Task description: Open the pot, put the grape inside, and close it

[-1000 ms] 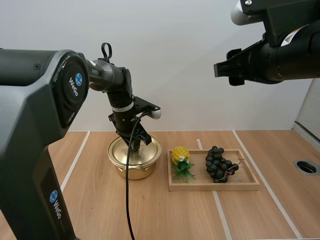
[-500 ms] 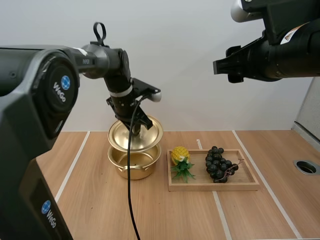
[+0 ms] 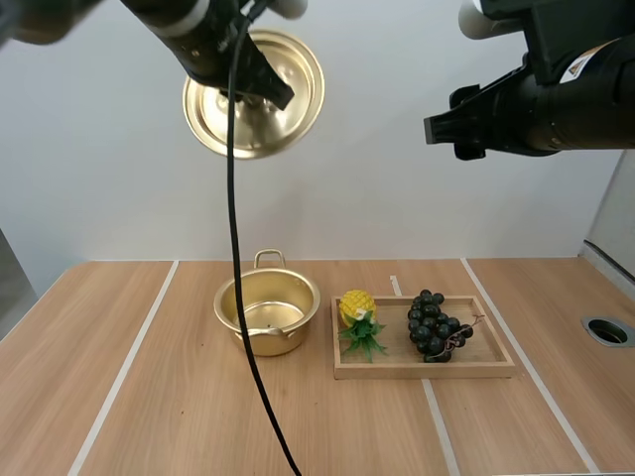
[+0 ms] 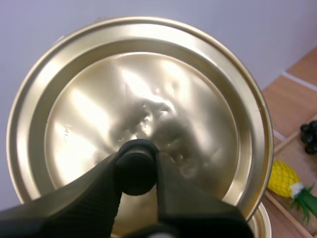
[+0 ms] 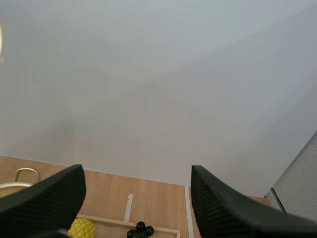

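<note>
Left gripper point(image 3: 260, 91): raised high above the table point(image 3: 179, 397), up and slightly left of the pot. In the left wrist view its two fingers point(image 4: 94, 193) are clamped on either side of the black knob point(image 4: 134, 166) at the centre of the lid point(image 4: 148, 99). The lid is gold metal, clear of the pot and tilted so that its top face is turned toward the high camera point(image 3: 293, 69).

Pot point(image 3: 266, 339): stands uncovered on the table, upright, left of the tray and just beside it. The inside is visible and holds nothing. One loop handle shows at the far rim.

Grapes point(image 3: 435, 325): a dark bunch lying in the right half of the wooden tray point(image 3: 427, 369), untouched by either gripper. A toy pineapple point(image 3: 357, 307) occupies the tray's left end, nearest the pot.

Right gripper point(image 3: 437, 131): held high, above the tray and well clear of everything on the table, pointing left. The right wrist view shows its fingers point(image 5: 49, 196) spread wide with nothing between them; past them lie the grapes point(image 5: 139, 229), the pineapple point(image 5: 81, 228) and the edge of the pot point(image 5: 15, 182).
</note>
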